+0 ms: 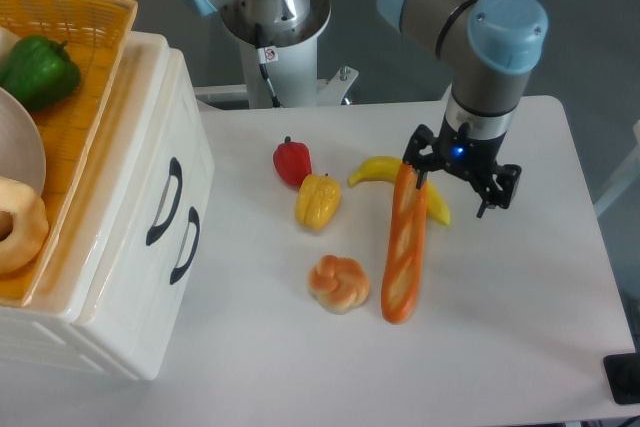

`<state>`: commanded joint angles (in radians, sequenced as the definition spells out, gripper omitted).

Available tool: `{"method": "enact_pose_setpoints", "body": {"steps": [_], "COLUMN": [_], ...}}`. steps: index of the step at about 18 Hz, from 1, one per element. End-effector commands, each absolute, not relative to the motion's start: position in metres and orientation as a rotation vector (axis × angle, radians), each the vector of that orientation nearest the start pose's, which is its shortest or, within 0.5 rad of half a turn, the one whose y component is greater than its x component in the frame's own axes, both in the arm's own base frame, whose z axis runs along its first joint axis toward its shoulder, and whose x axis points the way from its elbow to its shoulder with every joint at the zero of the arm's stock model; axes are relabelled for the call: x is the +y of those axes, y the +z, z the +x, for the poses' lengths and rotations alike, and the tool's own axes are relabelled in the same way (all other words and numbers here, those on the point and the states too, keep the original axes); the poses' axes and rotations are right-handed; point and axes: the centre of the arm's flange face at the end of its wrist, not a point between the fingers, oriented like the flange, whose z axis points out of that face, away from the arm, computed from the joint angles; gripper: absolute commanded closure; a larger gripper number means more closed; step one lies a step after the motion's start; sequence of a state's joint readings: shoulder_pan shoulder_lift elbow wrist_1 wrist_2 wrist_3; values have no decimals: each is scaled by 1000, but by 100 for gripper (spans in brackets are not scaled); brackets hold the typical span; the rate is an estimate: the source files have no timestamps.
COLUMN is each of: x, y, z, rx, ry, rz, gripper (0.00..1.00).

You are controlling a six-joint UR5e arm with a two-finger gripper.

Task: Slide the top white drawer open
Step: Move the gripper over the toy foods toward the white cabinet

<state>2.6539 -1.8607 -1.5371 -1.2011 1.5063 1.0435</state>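
Although the task is to slide open the top white drawer (150, 182), the glossy cream-white box with a curved black handle (164, 201) on its front, we judge that the work is only at the approach stage. Our two-finger hand (461, 183) hangs over the right half of the white bench (520, 327), its fingers spread apart and holding nothing, high above the upper end of the long orange-brown baguette (404, 241) and the yellow banana (400, 182) that lies under it. The drawer sits far off at the left of the bench, in a cabinet whose front faces right, and it looks fully shut, flush with the lower drawer (150, 277) below it, which carries a matching black handle (185, 244). An orange woven basket (85, 67) rests on top of the cabinet.

Between hand and handle lie a red pepper (292, 161), a yellow pepper (318, 200) and a small braided bun (339, 283). We reckon the next move calls for carrying the hand leftward, high enough to clear this food, then lowering it to the upper handle, not the lower one. The fingers must straddle the handle's arch and close on it before any pull to the right. Whether the hand needs turning to fit the handle we cannot tell from this view.
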Motion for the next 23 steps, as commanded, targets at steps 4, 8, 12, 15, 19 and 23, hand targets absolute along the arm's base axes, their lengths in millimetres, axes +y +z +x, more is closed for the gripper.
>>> {"method": "enact_pose_setpoints", "body": {"steps": [4, 8, 12, 15, 19, 23], "x": [432, 450, 468, 488, 511, 523], "y": [382, 378, 378, 377, 376, 378], "z": [-463, -448, -428, -404, -367, -345], "rx": [-304, -383, -522, -519, -524, -637], "ry": [83, 66, 40, 37, 1, -19], "rz": [-3005, -3006, -2981, -2988, -3009, -2997], "gripper": [0, 0, 0, 0, 0, 0]}}
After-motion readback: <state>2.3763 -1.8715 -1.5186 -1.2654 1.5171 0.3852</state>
